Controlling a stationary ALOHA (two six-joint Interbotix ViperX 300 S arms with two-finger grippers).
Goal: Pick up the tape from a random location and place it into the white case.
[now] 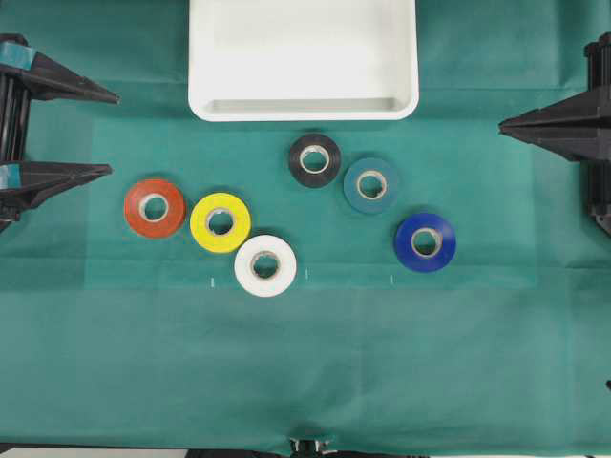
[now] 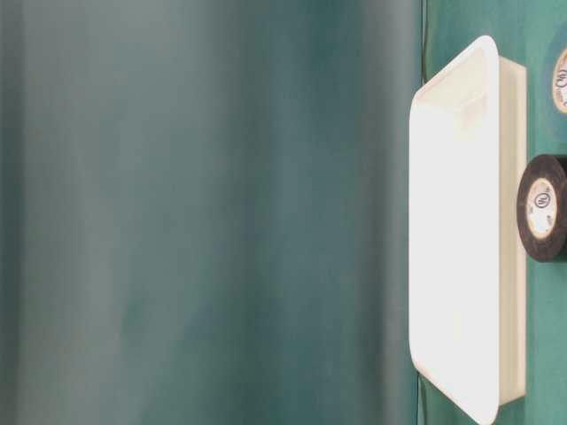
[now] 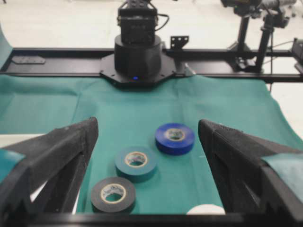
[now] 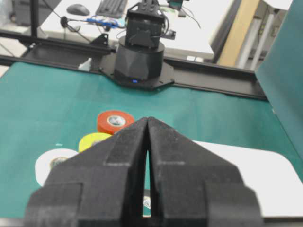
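Note:
The black tape [image 1: 315, 159] with a pale core lies flat on the green cloth just below the white case [image 1: 303, 57], which is empty at the top centre. My left gripper [image 1: 107, 134] is open and empty at the left edge, far from the tape. Its wrist view shows the tape [image 3: 113, 194] low between the spread fingers [image 3: 147, 125]. My right gripper [image 1: 504, 124] is shut and empty at the right edge. In the right wrist view the closed fingers [image 4: 147, 119] hide the tape, and the case [image 4: 255, 175] lies to their right. The table-level view shows the case [image 2: 461, 230] and tape [image 2: 542, 208].
A dark teal roll [image 1: 371, 184] sits right beside the black tape, and a blue roll [image 1: 425, 241] lies further right. Orange [image 1: 155, 207], yellow [image 1: 221, 222] and white [image 1: 265, 265] rolls lie in a close row at the left centre.

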